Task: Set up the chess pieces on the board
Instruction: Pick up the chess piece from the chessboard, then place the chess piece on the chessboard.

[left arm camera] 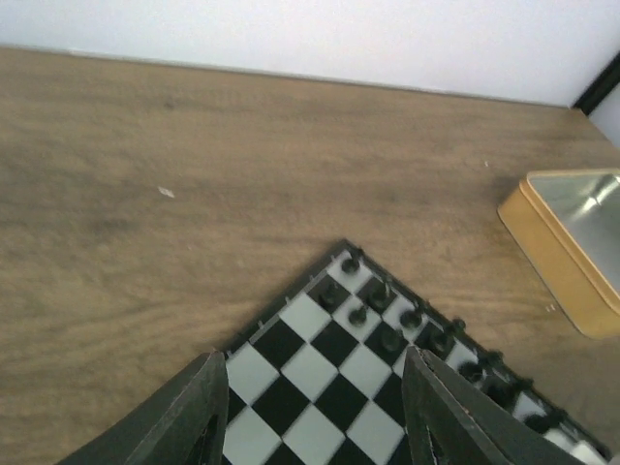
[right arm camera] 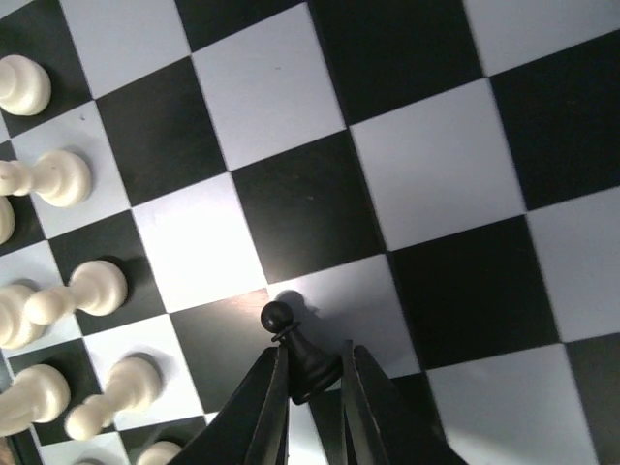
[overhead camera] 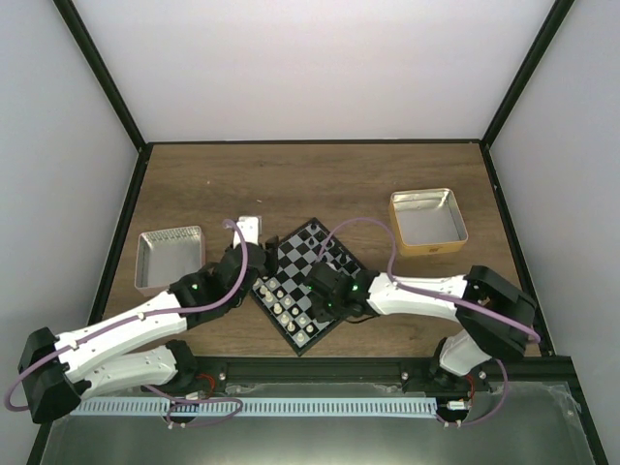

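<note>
The board lies turned like a diamond between both arms. White chess pieces fill its near-left side and black ones its far-right side. In the right wrist view a black pawn leans tilted over a light square, and my right gripper is shut on its base. Cream pieces stand to its left on the board. My left gripper hovers open over the board's corner with nothing between its fingers. Black pieces line the edge beyond it.
A tan-rimmed metal tin sits at the back right, and shows in the left wrist view as the tin. A silver tray lies at the left. A white part of my left arm shows near the board's left corner.
</note>
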You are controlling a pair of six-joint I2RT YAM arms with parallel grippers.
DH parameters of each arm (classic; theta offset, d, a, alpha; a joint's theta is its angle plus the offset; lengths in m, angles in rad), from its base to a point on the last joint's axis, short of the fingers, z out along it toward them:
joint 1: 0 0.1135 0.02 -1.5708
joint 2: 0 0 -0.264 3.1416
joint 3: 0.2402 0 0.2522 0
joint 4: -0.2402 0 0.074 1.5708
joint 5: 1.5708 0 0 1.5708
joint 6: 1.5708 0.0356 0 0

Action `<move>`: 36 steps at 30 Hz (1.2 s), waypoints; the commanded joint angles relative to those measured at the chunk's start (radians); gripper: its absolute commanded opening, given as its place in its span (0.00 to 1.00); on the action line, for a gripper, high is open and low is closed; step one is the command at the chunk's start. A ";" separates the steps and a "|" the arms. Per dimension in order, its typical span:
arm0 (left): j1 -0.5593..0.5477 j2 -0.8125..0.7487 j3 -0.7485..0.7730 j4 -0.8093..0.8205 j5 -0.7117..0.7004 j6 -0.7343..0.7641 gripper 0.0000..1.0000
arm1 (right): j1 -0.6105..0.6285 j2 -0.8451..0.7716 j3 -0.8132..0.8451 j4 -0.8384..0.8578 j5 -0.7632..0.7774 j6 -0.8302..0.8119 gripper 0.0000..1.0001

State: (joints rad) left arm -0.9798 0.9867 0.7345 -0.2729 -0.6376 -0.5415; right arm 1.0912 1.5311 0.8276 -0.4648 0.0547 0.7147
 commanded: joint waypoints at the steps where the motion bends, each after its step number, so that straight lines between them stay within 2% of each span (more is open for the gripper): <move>1: 0.012 -0.009 -0.084 0.046 0.211 -0.121 0.52 | 0.010 -0.092 -0.080 0.105 0.098 -0.005 0.11; 5: 0.027 -0.026 -0.179 0.156 0.456 -0.238 0.56 | 0.009 -0.215 -0.196 0.304 0.143 -0.036 0.12; 11: 0.081 -0.013 -0.285 0.445 0.792 -0.424 0.64 | 0.007 -0.379 -0.336 0.560 0.160 -0.081 0.12; 14: 0.087 0.035 -0.280 0.535 0.867 -0.495 0.65 | 0.009 -0.450 -0.384 0.638 0.158 -0.093 0.12; 17: 0.089 0.064 -0.283 0.576 0.879 -0.543 0.64 | 0.008 -0.513 -0.407 0.669 0.164 -0.097 0.12; 22: 0.102 0.117 -0.289 0.655 0.924 -0.577 0.56 | 0.008 -0.581 -0.437 0.688 0.166 -0.101 0.13; 27: 0.114 0.185 -0.299 0.776 1.007 -0.626 0.39 | 0.009 -0.604 -0.446 0.691 0.163 -0.105 0.13; 33: 0.119 0.203 -0.302 0.802 1.020 -0.632 0.25 | 0.009 -0.608 -0.446 0.687 0.158 -0.109 0.12; 36: 0.121 0.212 -0.300 0.810 1.032 -0.629 0.14 | 0.009 -0.609 -0.446 0.684 0.159 -0.111 0.13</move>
State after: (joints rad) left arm -0.8635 1.1847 0.4404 0.4732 0.3603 -1.1713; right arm 1.0920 0.9367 0.3889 0.1959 0.1947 0.6201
